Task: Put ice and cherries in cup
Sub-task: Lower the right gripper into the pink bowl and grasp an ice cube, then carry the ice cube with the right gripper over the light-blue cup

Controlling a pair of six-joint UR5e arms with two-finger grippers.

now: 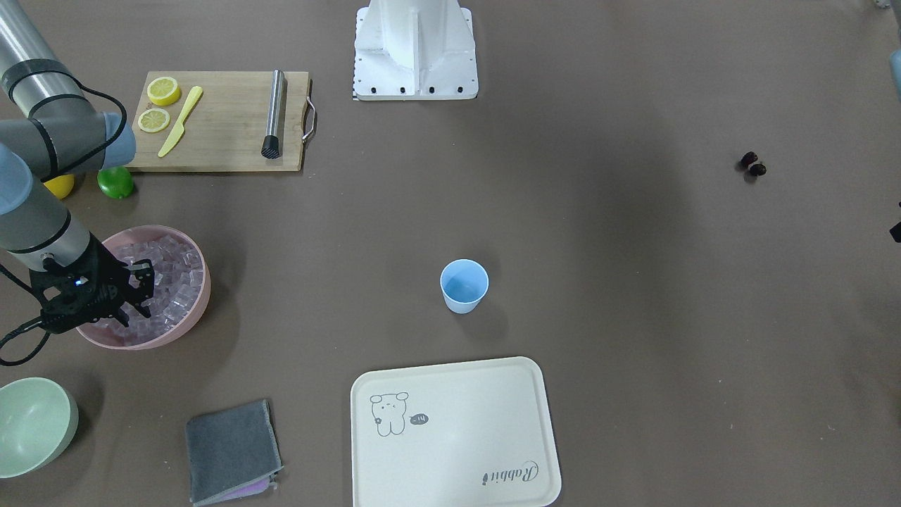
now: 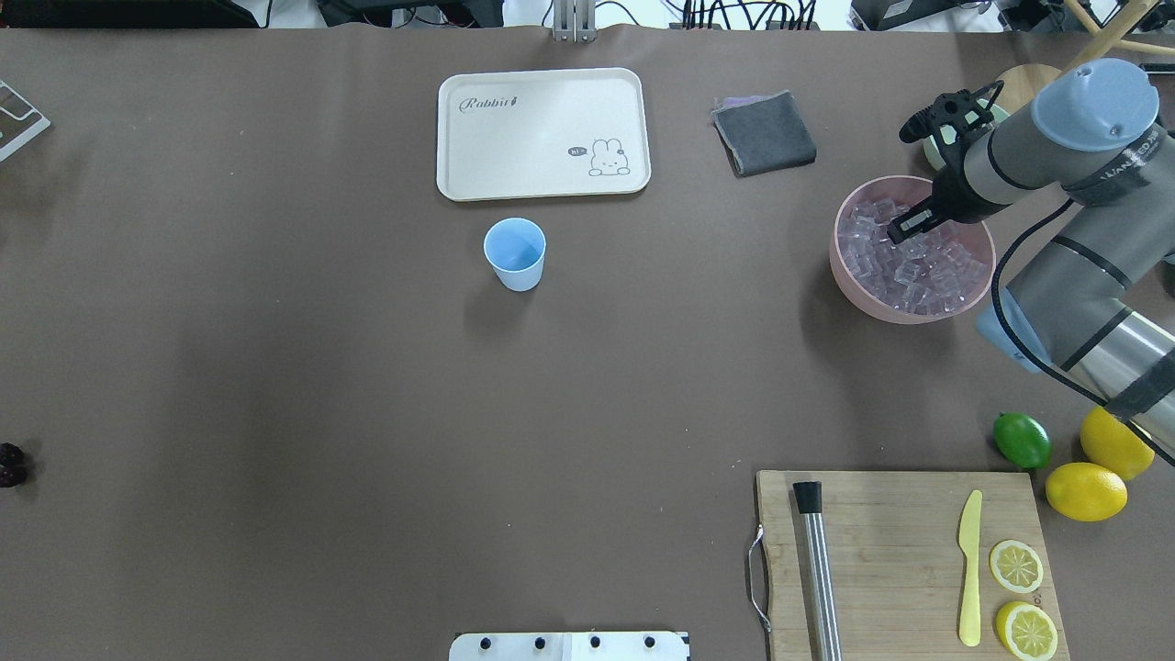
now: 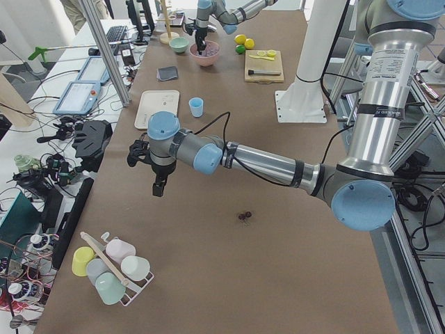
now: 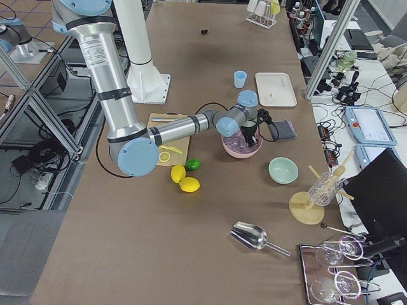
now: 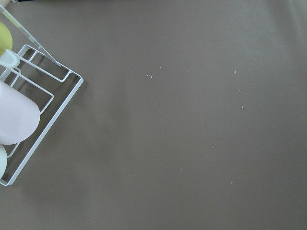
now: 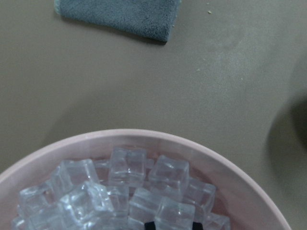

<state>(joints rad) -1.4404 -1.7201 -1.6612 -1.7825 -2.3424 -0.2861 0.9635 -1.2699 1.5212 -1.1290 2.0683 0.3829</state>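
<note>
The light-blue cup (image 1: 464,285) (image 2: 515,254) stands upright, nothing in it, near the table's middle. Ice (image 1: 172,278) (image 2: 927,271) (image 6: 124,191) fills a pink bowl (image 1: 204,296). My right gripper (image 1: 137,292) (image 2: 909,225) is lowered into that bowl, its fingers closing among the cubes and holding nothing that I can see. The cherries (image 1: 752,163) (image 2: 11,464) (image 3: 244,216) lie on the bare table far from the cup. My left gripper (image 3: 160,188) hangs above the table beside the cherries, and I cannot tell whether it is open or shut.
A cream tray (image 2: 542,133) and a grey cloth (image 2: 764,133) lie beyond the cup. A cutting board (image 2: 900,560) carries a muddler, a yellow knife and lemon slices, with a lime (image 2: 1022,440) and lemons beside it. A green bowl (image 1: 32,422) sits near the pink bowl.
</note>
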